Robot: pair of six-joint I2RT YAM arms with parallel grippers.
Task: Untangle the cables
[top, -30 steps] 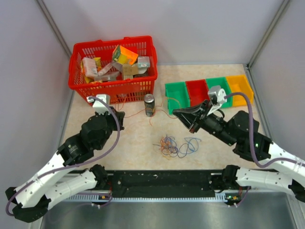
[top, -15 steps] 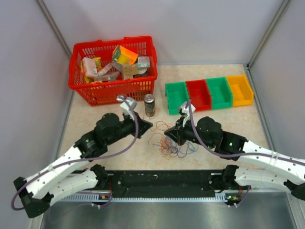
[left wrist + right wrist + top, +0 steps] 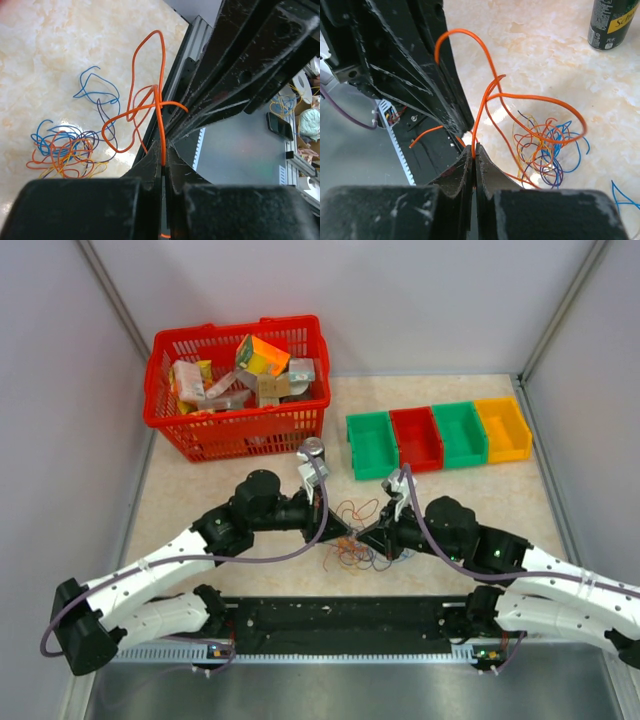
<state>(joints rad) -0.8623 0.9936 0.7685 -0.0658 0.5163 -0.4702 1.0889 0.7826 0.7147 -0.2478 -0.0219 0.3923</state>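
The cables lie in a loose tangle of orange, blue, purple and yellow wire near the table's front middle. They also show in the left wrist view and the right wrist view. My left gripper is shut on an orange cable that loops in the air, apart from the tangle. My right gripper is shut on an orange cable too. The two grippers meet tip to tip well above the tangle. Each one fills part of the other's wrist view.
A red basket full of boxes stands at the back left. A dark can stands in front of it, partly behind my left arm. A row of green, red, green and yellow bins stands at the back right. A black rail runs along the near edge.
The left gripper has moved right and the right gripper has come down, to above the tangle. The grippers have met over it, and the orange cable is still held up off the table.
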